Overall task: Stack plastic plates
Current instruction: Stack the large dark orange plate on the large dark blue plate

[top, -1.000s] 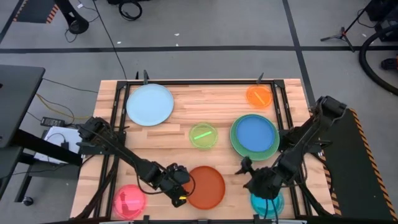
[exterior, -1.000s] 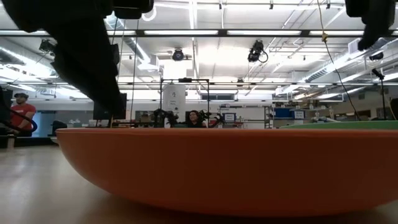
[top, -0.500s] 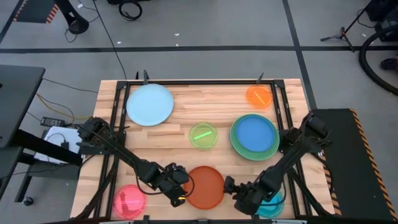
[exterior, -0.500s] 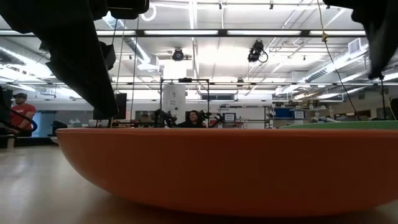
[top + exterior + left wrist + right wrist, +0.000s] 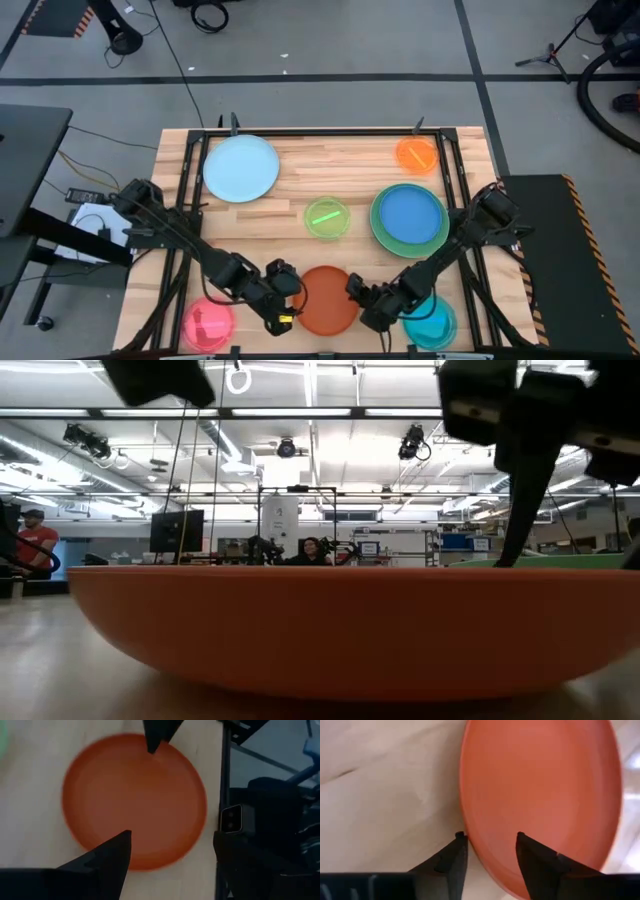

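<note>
The red-orange plate (image 5: 328,300) lies flat on the table near its near edge and fills the low view (image 5: 350,630). My left gripper (image 5: 287,298) hovers open over the plate's left part, with its fingers wide apart above the plate (image 5: 135,800). My right gripper (image 5: 358,292) is open at the plate's right rim. One of its fingers (image 5: 454,851) is outside the rim over the wood, and the other (image 5: 530,851) is over the plate's inside. The blue plate (image 5: 411,215) sits on a green plate (image 5: 380,232) toward the right. My right gripper stands astride the red-orange plate's right rim (image 5: 470,847), slanting down from the table's right. I cannot tell whether a finger touches the rim. The plate lies flat on the table. My left gripper touches nothing.
A light blue plate (image 5: 240,167) lies far left. A small lime plate (image 5: 327,217) lies mid-table and a small orange one (image 5: 417,154) far right. A pink plate (image 5: 208,323) and a cyan plate (image 5: 430,322) flank the red-orange plate along the near edge. A black frame borders the table.
My right gripper has swung from over the cyan plate toward the table's left and come down at the red-orange plate's right rim. My left gripper has risen off the plate's left edge and drawn back slightly. The plate has shifted a little toward the left.
</note>
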Robot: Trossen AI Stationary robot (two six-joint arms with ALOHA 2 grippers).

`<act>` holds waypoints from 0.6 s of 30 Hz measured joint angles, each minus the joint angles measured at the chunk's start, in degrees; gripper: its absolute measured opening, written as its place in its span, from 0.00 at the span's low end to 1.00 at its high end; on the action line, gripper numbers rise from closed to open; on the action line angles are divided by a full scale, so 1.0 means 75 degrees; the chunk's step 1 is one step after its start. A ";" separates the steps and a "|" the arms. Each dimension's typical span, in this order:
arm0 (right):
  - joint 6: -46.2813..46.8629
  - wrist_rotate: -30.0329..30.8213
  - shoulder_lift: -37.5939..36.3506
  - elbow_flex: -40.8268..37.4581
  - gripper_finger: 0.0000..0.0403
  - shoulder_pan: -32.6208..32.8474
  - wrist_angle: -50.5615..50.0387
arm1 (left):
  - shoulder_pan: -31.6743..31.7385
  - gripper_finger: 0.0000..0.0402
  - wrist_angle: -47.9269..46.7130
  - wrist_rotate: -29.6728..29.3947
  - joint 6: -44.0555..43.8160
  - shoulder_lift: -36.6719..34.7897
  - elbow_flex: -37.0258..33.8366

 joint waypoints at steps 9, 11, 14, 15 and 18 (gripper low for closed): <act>-0.0044 -0.0904 0.0262 0.0022 0.09 -0.0443 0.0049 | -0.0039 0.71 -0.0197 -0.0727 0.1242 -0.0756 0.0276; -0.0050 -0.0700 0.0224 0.0032 0.04 -0.0467 -0.0061 | -0.0013 0.71 -0.0796 -0.1028 0.1340 -0.1022 0.0283; 0.0150 -0.0493 -0.0013 0.0003 0.04 -0.0443 -0.0528 | 0.0147 0.71 -0.2371 -0.1404 0.0719 -0.1394 0.0276; 0.0323 -0.0466 -0.0185 -0.0005 0.04 -0.0413 -0.0781 | 0.0248 0.71 -0.2846 -0.1446 0.0408 -0.1489 0.0276; 0.1113 -0.0364 -0.0879 -0.0006 0.03 -0.0329 -0.1866 | 0.0521 0.71 -0.4352 -0.1750 -0.0416 -0.1657 0.0276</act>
